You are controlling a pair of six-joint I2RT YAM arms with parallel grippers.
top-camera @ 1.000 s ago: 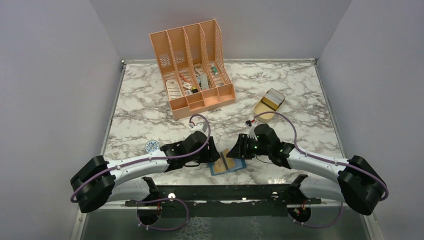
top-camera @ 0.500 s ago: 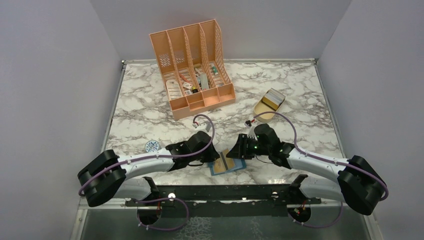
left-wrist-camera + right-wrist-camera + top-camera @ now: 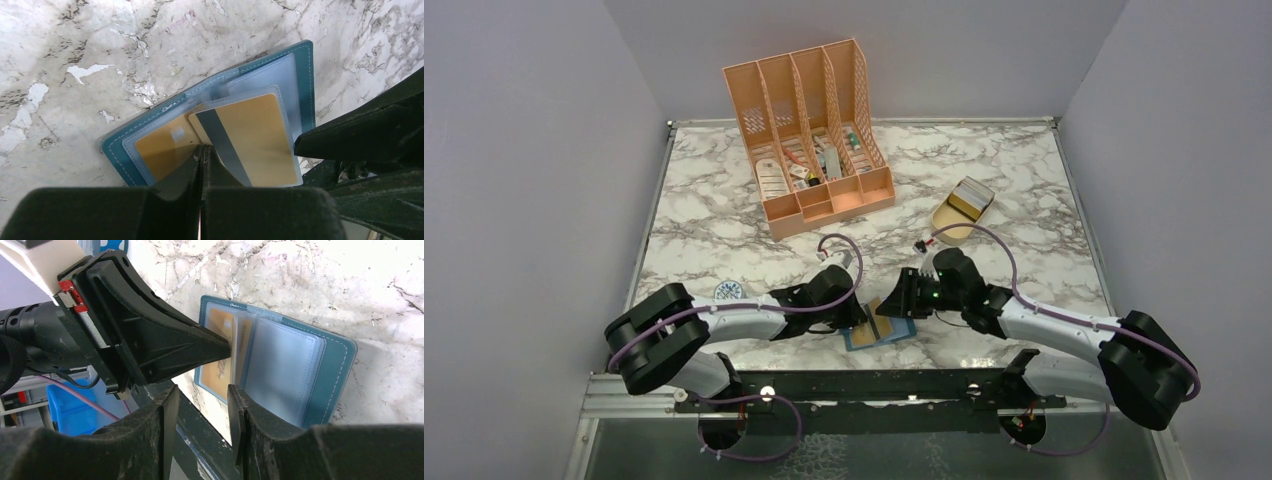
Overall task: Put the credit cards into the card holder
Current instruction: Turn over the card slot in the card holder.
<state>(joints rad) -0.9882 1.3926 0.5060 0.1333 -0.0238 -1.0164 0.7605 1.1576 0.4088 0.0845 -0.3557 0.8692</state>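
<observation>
The teal card holder (image 3: 305, 75) lies open on the marble near the table's front edge (image 3: 889, 336). Its clear sleeves show two gold credit cards: a plain one (image 3: 155, 150) and one with a dark stripe (image 3: 255, 135). My left gripper (image 3: 202, 148) is shut with nothing between its fingers, and its tips rest at the near edges of the cards where the two meet. In the right wrist view the same black fingertips (image 3: 220, 346) touch the gold cards (image 3: 220, 367). My right gripper (image 3: 202, 402) stands open just off the holder's near edge, one finger over a clear sleeve (image 3: 282, 370).
A peach desk organizer (image 3: 809, 130) stands at the back. A tan oval tray (image 3: 962, 208) with more cards sits at the right. A round blue-white disc (image 3: 728, 291) lies just behind my left arm. The black front rail (image 3: 874, 385) runs right below the holder.
My left gripper has closed and its arm has swung right, bringing the tips onto the cards in the holder. The right arm and holder have not moved.
</observation>
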